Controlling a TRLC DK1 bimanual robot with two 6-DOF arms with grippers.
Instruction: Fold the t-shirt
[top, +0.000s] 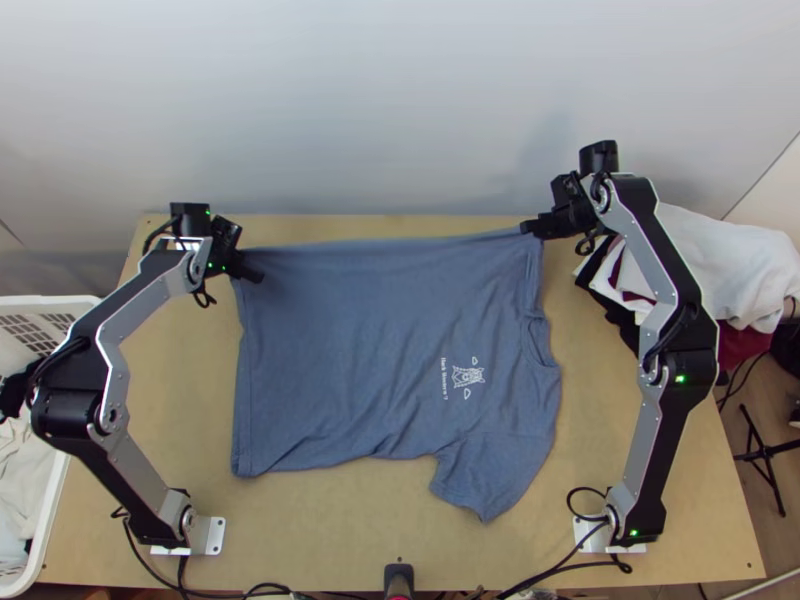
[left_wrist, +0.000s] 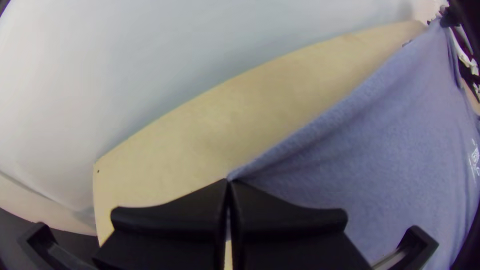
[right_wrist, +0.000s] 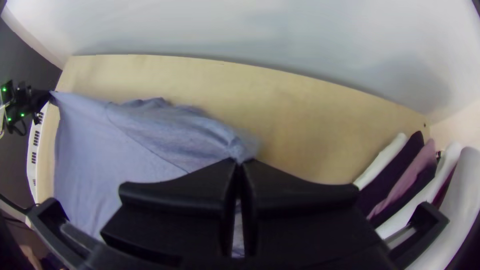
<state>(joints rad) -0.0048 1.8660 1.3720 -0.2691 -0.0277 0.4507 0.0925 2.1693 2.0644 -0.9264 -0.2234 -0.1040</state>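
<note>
T-shirt (top: 350, 350) mostly spread on your table (top: 340, 540), its far side drawn taut near the far edge. Your left gripper (left_wrist: 229, 182) pinches the hem end, your right gripper (right_wrist: 240, 161) the shoulder end. You likely have every main fold left.

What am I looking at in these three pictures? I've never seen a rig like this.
The machine is a pair of robot arms, the left arm and the right arm, mounted on a wooden table. The top view looks steeply down from above; each wrist view comes from a camera on that arm, just behind its gripper. On the table lies a blue t-shirt, mostly spread out. The left gripper and right gripper are both closed on it, with its far edge stretched between them. Beside the table are a white basket and a pile of clothes.
</note>
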